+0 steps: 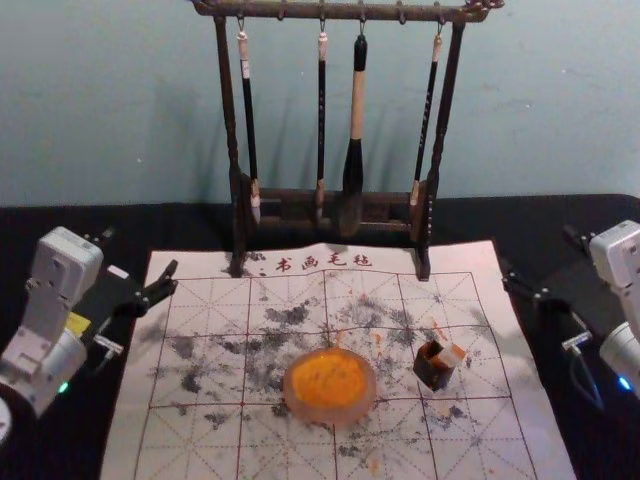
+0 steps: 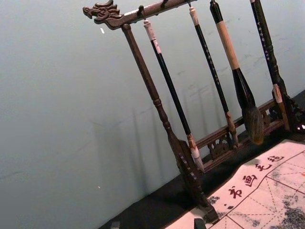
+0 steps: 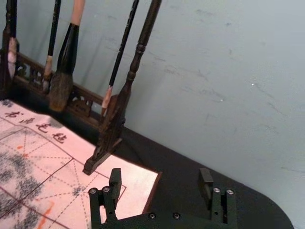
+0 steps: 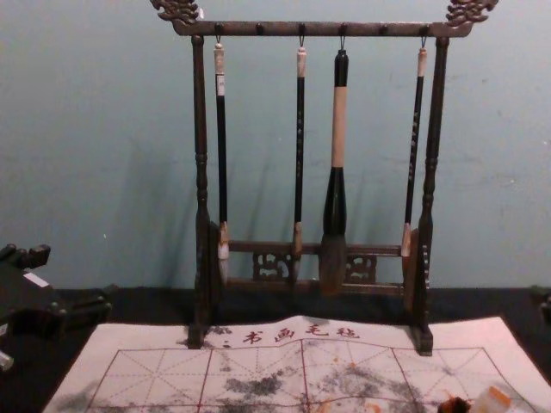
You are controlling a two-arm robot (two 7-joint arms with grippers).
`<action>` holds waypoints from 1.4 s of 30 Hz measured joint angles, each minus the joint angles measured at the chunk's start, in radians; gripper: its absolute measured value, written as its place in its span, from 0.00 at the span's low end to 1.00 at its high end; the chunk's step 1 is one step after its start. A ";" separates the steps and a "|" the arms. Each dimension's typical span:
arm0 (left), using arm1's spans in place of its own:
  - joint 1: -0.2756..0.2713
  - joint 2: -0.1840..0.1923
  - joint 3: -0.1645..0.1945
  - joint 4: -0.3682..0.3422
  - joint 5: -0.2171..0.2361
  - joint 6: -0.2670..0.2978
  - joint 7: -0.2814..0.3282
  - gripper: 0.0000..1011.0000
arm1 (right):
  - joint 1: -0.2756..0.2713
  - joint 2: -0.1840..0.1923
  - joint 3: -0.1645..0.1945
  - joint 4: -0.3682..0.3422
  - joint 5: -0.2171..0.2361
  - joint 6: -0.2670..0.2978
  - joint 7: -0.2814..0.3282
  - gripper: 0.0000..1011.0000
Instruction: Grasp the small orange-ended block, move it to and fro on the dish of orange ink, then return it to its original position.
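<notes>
In the head view, my left gripper [image 1: 141, 254] stands open over the dark cloth at the left of the white mat, holding nothing. My right gripper [image 1: 539, 256] is likewise open and empty beyond the mat's right edge. The left wrist view catches the fingertips of the left gripper [image 2: 157, 224] apart; in the right wrist view the right gripper [image 3: 160, 175] has its fingers wide apart. The round dish of orange ink [image 1: 328, 382] lies mid-mat. Right of it, the small orange-stained block [image 1: 452, 356] rests at a dark little holder [image 1: 434, 368]; the block [image 4: 492, 400] also shows in the chest view.
A dark wooden rack [image 1: 436, 150] with several hanging brushes stands at the mat's back edge, before the wall. The white mat [image 1: 200, 440] has grid lines and grey ink smudges. Black cloth [image 1: 150, 225] surrounds it.
</notes>
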 joint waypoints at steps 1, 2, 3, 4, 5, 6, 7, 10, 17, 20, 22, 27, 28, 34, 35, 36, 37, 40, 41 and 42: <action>0.000 0.000 0.000 0.000 0.000 0.000 0.000 0.99 | -0.002 -0.001 0.004 -0.001 0.000 -0.002 0.000 0.99; 0.000 0.000 0.000 0.000 0.000 0.000 0.000 0.99 | -0.004 -0.002 0.008 -0.003 0.001 -0.005 0.002 0.99; 0.000 0.000 0.000 0.000 0.000 0.000 0.000 0.99 | -0.008 -0.003 0.017 -0.008 0.005 -0.009 0.006 0.99; 0.000 0.000 0.000 0.000 0.000 0.000 0.000 0.99 | -0.010 -0.003 0.020 -0.010 0.008 -0.011 0.008 0.99; 0.000 0.000 0.000 0.000 0.000 0.000 0.000 0.99 | -0.016 -0.003 0.028 -0.017 0.013 -0.015 0.014 0.99; 0.000 0.000 0.000 0.000 0.000 0.000 0.000 0.99 | -0.020 -0.002 0.032 -0.020 0.016 -0.017 0.018 0.99; 0.000 0.000 0.000 0.000 0.000 0.000 0.000 0.99 | -0.023 -0.001 0.037 -0.024 0.019 -0.019 0.022 0.99; 0.000 0.000 0.000 0.000 0.000 0.000 0.000 0.99 | -0.043 0.005 0.057 -0.047 0.039 -0.027 0.045 0.99; 0.000 0.000 0.000 0.000 0.000 0.000 0.000 0.99 | -0.088 0.026 0.085 -0.096 0.081 -0.048 0.108 0.99; 0.000 0.000 0.000 0.000 0.000 0.000 0.000 0.99 | -0.116 0.042 0.097 -0.125 0.106 -0.064 0.150 0.99; 0.000 0.000 0.000 0.000 0.000 0.000 0.000 0.99 | -0.138 0.056 0.104 -0.145 0.124 -0.076 0.186 0.99; 0.000 0.000 0.000 0.000 0.000 0.000 0.000 0.99 | -0.182 0.080 0.114 -0.184 0.166 -0.099 0.269 0.99; 0.000 0.000 0.000 0.000 0.000 0.000 0.000 0.99 | -0.188 0.083 0.114 -0.189 0.171 -0.100 0.279 0.99; 0.000 0.000 0.000 0.000 0.000 0.000 0.000 0.99 | -0.231 0.092 0.114 -0.224 0.208 -0.093 0.349 0.99; 0.000 0.000 0.000 0.000 0.000 0.000 0.000 0.99 | -0.237 0.092 0.113 -0.227 0.212 -0.091 0.357 0.99; 0.000 0.000 0.000 0.000 0.000 0.000 0.000 0.99 | -0.243 0.092 0.112 -0.231 0.215 -0.086 0.367 0.99; 0.000 0.000 0.000 0.000 0.000 0.000 0.000 0.99 | -0.248 0.092 0.111 -0.233 0.218 -0.083 0.374 0.99; 0.000 0.000 0.000 0.000 0.000 0.000 0.000 0.99 | -0.256 0.090 0.109 -0.236 0.223 -0.074 0.388 0.99; 0.000 0.000 0.000 0.000 0.000 0.000 0.000 0.99 | -0.261 0.089 0.107 -0.236 0.225 -0.069 0.397 0.99; 0.000 0.000 0.000 0.000 0.000 0.000 0.000 0.99 | -0.263 0.088 0.107 -0.237 0.226 -0.066 0.401 0.99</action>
